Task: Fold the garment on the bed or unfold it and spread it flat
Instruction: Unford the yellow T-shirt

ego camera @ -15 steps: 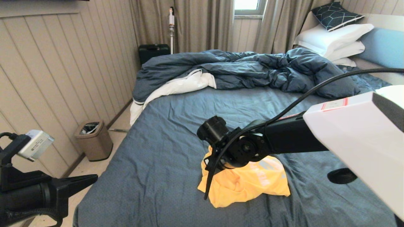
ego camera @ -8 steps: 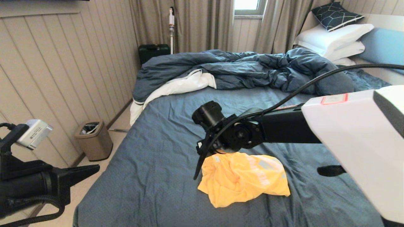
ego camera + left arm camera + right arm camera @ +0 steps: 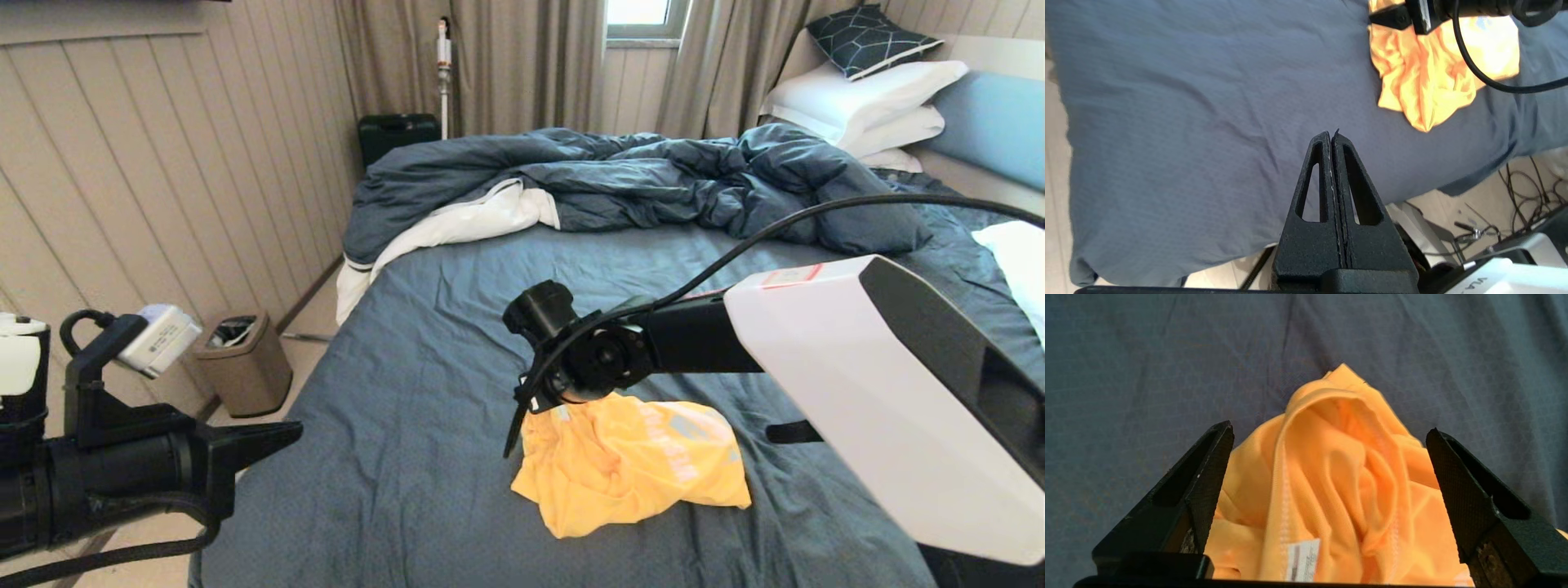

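The garment [image 3: 629, 474] is a yellow-orange T-shirt lying crumpled in a heap on the near middle of the bed [image 3: 424, 327]. My right gripper [image 3: 1329, 430] hangs open just above the heap's left part, its jaws wide apart either side of a raised fold with a white label [image 3: 1301, 559], holding nothing. In the head view one of its fingers [image 3: 516, 425] points down beside the garment's left edge. My left gripper [image 3: 1332, 136] is shut and empty, low at the bed's near left corner [image 3: 290, 429], well apart from the garment [image 3: 1425, 81].
A rumpled dark blue duvet [image 3: 637, 175] with white lining fills the bed's far half. White pillows [image 3: 865, 98] are stacked at the headboard on the right. A bin [image 3: 242, 359] and a dark case [image 3: 397, 135] stand by the left wall. Cables [image 3: 1527, 192] lie on the floor.
My right gripper opened wider and shifted a little over the garment, whose lifted edge has slumped back onto the heap. My left gripper moved right, toward the bed's corner.
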### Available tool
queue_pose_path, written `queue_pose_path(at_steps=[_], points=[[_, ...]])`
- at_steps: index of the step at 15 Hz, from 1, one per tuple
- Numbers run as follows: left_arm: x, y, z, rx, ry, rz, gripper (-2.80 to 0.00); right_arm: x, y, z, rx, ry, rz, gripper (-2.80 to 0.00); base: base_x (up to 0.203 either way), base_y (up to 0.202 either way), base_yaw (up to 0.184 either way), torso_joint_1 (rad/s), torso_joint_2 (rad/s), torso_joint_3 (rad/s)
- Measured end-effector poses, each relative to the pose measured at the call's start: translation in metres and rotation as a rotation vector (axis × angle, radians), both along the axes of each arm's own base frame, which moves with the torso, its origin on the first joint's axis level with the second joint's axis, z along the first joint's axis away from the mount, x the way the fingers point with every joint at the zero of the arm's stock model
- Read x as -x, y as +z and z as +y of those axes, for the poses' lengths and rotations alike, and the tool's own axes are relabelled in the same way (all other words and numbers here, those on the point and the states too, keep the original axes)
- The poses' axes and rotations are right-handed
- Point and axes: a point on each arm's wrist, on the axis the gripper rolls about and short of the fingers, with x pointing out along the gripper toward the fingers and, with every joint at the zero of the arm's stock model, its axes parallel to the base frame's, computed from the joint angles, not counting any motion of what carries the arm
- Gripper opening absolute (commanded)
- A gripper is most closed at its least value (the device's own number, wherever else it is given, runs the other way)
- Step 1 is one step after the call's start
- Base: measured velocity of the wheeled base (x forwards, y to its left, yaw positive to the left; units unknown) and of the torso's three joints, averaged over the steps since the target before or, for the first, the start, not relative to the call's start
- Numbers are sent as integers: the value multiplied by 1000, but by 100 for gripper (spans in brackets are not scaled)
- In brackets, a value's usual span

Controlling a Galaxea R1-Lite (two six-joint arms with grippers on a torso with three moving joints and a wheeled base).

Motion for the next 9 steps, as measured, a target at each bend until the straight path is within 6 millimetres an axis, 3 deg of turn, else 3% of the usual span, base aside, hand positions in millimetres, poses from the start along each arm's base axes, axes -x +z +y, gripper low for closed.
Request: queue_pose_path(at_steps=[2, 3, 9], points=[[-2, -3, -2, -4, -4, 14, -280, -3, -3, -3, 0, -14, 5, 0, 0, 0, 0, 0, 0, 0], [-3, -4, -2, -6, -5, 22, -280, -4, -4, -4, 0, -18, 8, -280, 0, 0, 0, 0, 0, 0], [-4, -9, -4, -14, -12, 43, -280, -8, -7, -11, 3, -40, 16, -280, 0, 0, 0, 0, 0, 0]])
